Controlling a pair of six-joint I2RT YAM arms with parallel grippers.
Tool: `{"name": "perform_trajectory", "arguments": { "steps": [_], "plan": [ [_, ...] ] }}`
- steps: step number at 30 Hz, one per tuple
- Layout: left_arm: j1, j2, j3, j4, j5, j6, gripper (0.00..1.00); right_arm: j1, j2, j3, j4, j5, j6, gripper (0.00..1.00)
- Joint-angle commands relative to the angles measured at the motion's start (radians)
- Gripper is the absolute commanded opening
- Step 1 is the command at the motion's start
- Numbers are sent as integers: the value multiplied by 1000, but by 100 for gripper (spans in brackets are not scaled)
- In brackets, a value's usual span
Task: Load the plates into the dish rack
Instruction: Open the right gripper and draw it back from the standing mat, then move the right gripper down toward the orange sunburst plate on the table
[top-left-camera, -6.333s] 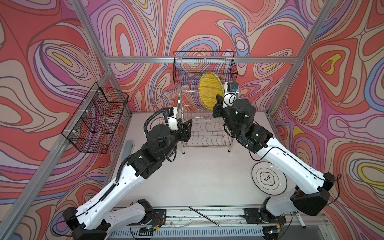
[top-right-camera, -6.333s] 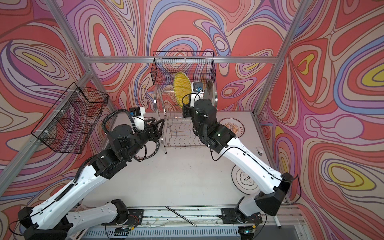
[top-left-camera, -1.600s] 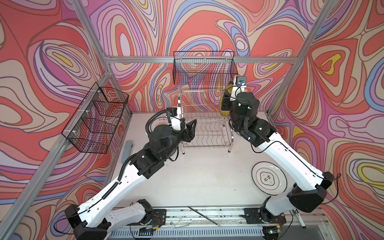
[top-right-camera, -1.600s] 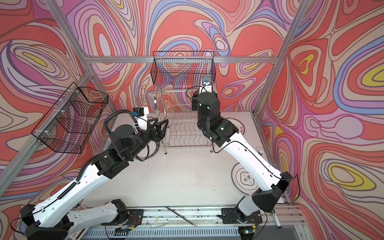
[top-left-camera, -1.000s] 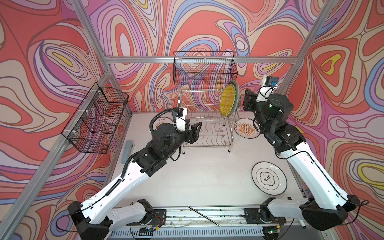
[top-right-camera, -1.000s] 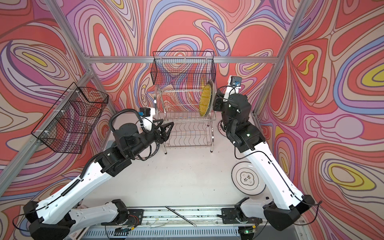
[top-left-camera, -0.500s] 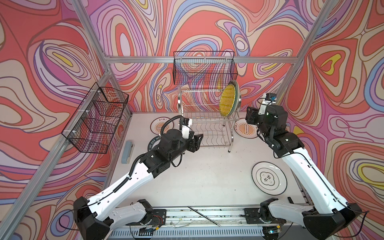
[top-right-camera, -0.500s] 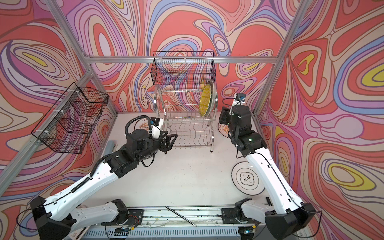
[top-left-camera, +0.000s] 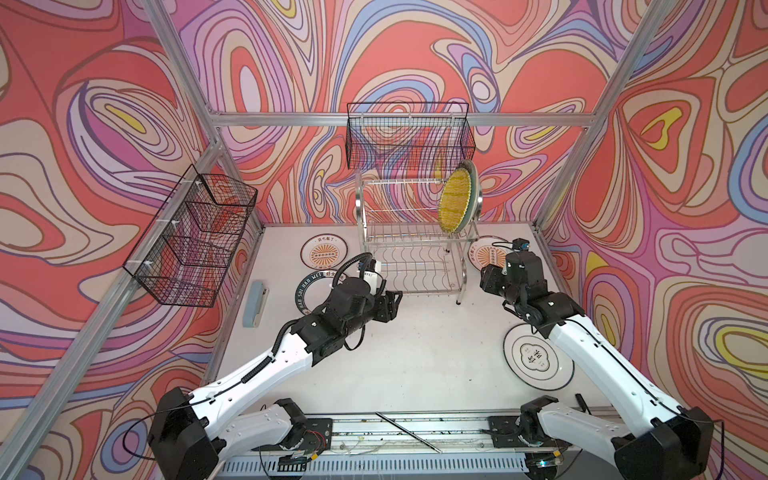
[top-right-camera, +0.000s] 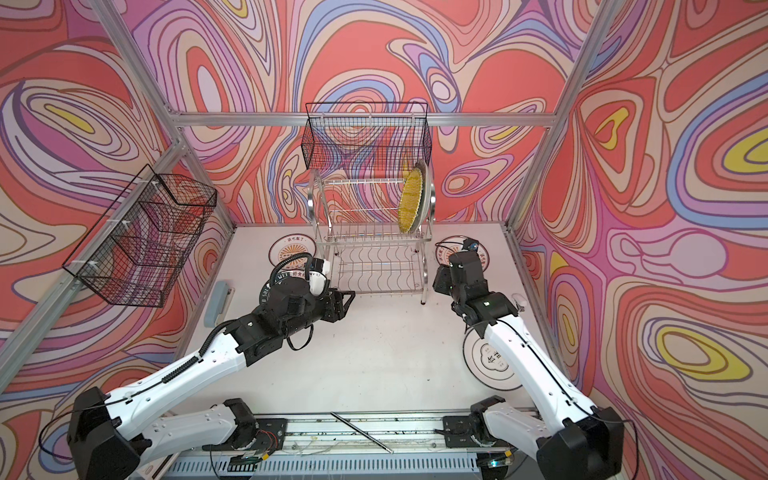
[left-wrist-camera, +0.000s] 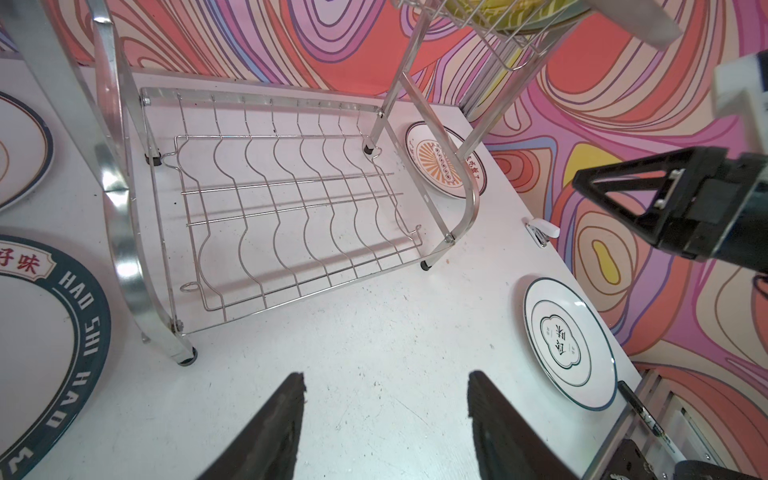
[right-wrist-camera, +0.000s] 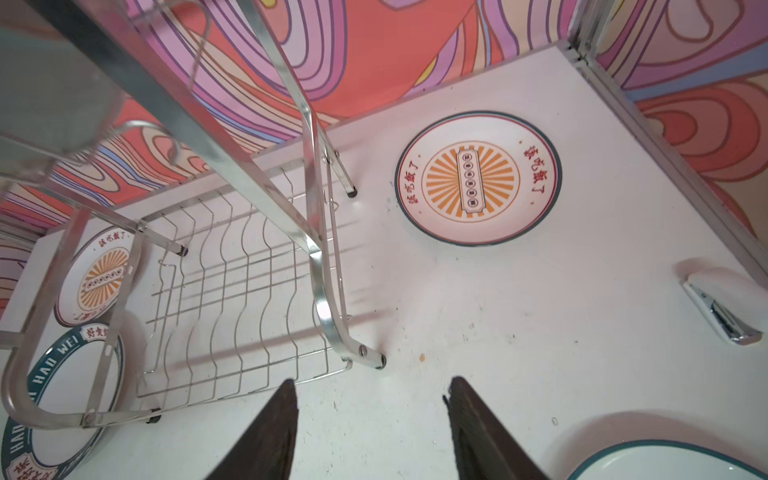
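Left hand (left-wrist-camera: 384, 384), right hand (right-wrist-camera: 371, 386) spread; aqua plate (top-left-camera: 473, 183) mostly hidden behind yellow plate (top-left-camera: 454, 201).

wire basket (top-left-camera: 409, 135): hung, back | tiered basket (top-left-camera: 191, 241): hung, left | grey-blue stapler (top-left-camera: 254, 303): lying flat

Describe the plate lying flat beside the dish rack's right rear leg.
The plate: white, orange sunburst centre, red characters, dark rim; clearest in right wrist view.
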Motion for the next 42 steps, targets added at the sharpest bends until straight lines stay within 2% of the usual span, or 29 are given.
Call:
{"name": "perform_trajectory", "arguments": {
  "steps": [1, 6, 13, 16, 23, 33, 42],
  "plan": [
    [-7, 12, 11, 32, 11, -27, 65, -14, 12, -30, 25, -20, 45, 59],
    [-7, 12, 5, 33, 13, -35, 65, -81, 24, -88, 68, -83, 67, 59],
    [-8, 11, 10, 19, 15, -33, 65, -251, 73, -161, 174, -243, 87, 59],
    [-9, 19, 12, 22, 41, -25, 65, -331, 111, -183, 237, -315, 98, 58],
    [-8, 51, 46, -13, 96, -8, 65, -461, 219, -179, 336, -399, 102, 58],
    [-10, 42, 62, -37, 102, 1, 65, -616, 467, -53, 401, -522, 85, 58],
    [-10, 33, 62, -36, 106, -4, 64, -648, 732, 122, 432, -615, 99, 57]
  ]
}}
